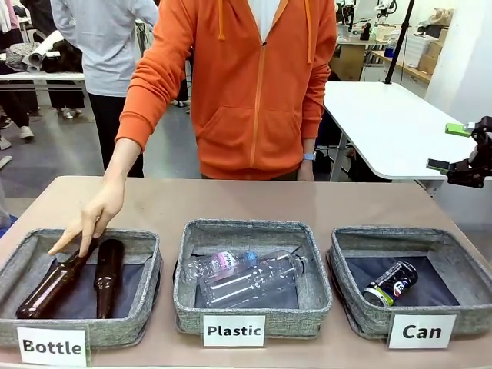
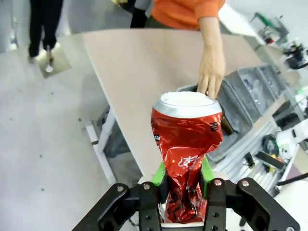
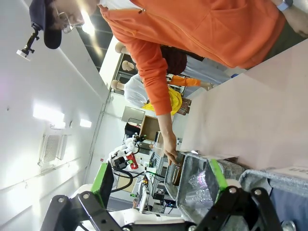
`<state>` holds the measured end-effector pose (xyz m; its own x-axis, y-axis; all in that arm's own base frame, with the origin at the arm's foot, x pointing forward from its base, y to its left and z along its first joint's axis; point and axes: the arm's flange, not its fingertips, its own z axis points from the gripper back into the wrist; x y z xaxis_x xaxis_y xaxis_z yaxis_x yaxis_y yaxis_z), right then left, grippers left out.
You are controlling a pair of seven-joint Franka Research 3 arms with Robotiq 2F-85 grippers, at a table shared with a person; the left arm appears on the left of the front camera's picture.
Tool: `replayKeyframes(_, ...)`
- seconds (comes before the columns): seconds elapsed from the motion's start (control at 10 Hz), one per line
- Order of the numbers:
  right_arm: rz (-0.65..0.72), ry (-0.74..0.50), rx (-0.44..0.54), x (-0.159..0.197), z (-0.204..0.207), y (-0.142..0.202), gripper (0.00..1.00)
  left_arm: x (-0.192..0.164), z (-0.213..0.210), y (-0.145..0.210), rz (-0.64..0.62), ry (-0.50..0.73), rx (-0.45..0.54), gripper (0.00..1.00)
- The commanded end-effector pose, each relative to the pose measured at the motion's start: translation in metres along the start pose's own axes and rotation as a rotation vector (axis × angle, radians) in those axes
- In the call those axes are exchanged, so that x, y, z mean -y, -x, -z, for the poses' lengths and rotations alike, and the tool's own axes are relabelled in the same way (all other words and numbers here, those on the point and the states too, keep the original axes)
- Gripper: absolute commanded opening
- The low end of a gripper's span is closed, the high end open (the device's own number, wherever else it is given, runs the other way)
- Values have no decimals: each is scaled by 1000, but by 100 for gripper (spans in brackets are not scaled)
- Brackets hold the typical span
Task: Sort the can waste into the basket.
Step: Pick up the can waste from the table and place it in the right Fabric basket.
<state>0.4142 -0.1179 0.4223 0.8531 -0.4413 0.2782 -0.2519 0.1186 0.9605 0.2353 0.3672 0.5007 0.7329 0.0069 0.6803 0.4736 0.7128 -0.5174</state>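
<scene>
My left end effector [image 2: 183,185] is clamped on the crushed red can [image 2: 185,154], green pads pressed to its waist, held off past the table [image 2: 144,77] edge with open floor beneath and bare tabletop ahead. Beyond the can, the person's hand [image 2: 211,72] reaches into the Bottle basket [image 1: 81,288], fingers on a brown bottle [image 1: 54,280]. My right end effector [image 3: 161,185] hangs with fingers spread wide and nothing between them, above and beside the Can basket [image 1: 415,280], where the black can [image 1: 390,283] lies.
</scene>
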Motion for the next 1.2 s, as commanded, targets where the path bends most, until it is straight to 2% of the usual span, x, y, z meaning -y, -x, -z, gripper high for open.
replayKeyframes(0.0, -4, -3, -12, -2, -2, 1, 100, 4, 7, -23, 38, 29, -9, 27)
replayKeyframes(0.2, -4, -3, -12, -2, -2, 1, 100, 18, 26, -36, 71, 30, -53, 27)
replayKeyframes(0.3, -4, -3, -12, -2, -2, 1, 100, 33, 40, -44, 142, 115, -149, 27)
replayKeyframes(0.4, -4, -3, -12, -2, -2, 1, 100, 54, 61, -55, 142, 121, -216, 27)
replayKeyframes(0.5, -4, -3, -12, -2, -2, 1, 100, 85, 94, -67, 188, 104, -311, 27)
replayKeyframes(0.6, -4, -3, -12, -2, -2, 1, 100, 115, 128, -76, 304, 48, -376, 27)
replayKeyframes(0.7, -4, -3, -12, -2, -2, 1, 100, 144, 166, -87, 425, 101, -435, 27)
replayKeyframes(0.9, -4, -3, -12, -2, -2, 1, 100, 207, 255, -96, 582, 156, -487, 27)
replayKeyframes(1.1, -4, -3, -12, -2, -2, 1, 100, 294, 354, -86, 793, 148, -508, 27)
